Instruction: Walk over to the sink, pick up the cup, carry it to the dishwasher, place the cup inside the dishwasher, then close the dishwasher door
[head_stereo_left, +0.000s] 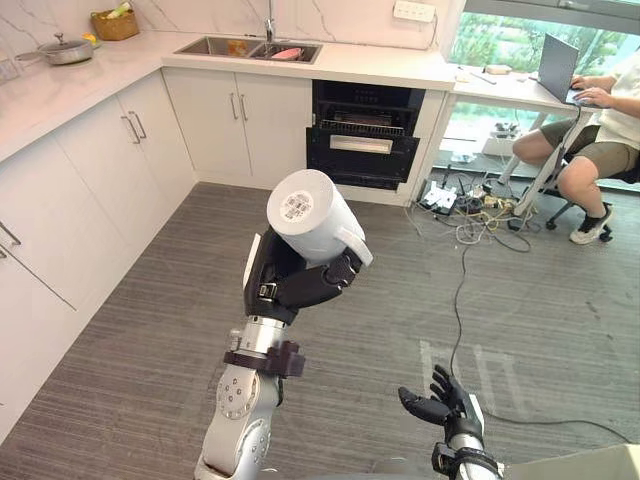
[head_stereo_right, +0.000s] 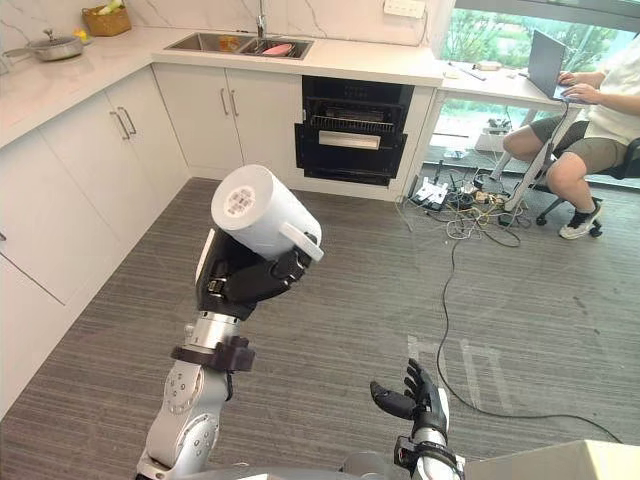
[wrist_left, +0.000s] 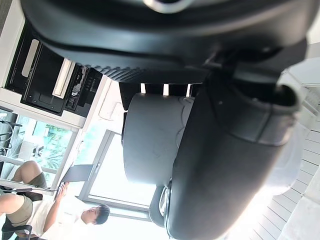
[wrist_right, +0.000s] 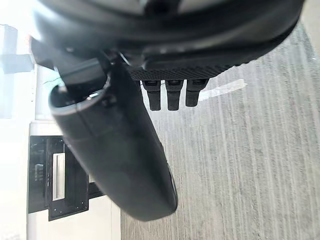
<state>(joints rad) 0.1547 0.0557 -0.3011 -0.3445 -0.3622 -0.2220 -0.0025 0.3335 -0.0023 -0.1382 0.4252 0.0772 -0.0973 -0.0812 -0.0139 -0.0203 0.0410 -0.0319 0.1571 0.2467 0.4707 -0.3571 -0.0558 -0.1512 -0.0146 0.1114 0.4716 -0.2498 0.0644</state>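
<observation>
My left hand (head_stereo_left: 290, 282) is raised in the middle of the kitchen floor, curled round a white cup (head_stereo_left: 308, 215) held with its base up and its handle toward the right. In the left wrist view the cup (wrist_left: 150, 140) sits between thumb and fingers. The dishwasher (head_stereo_left: 364, 135) stands across the floor under the counter, its dark front open with a rack showing. The sink (head_stereo_left: 250, 47) lies in the counter to its left. My right hand (head_stereo_left: 440, 400) hangs low at the bottom right, fingers relaxed and holding nothing.
White cabinets (head_stereo_left: 90, 170) run along the left. A tangle of cables and a power strip (head_stereo_left: 460, 205) lies on the floor right of the dishwasher. A person (head_stereo_left: 590, 130) sits at a desk with a laptop at the far right. A pan (head_stereo_left: 62, 50) and basket (head_stereo_left: 114, 22) stand on the counter.
</observation>
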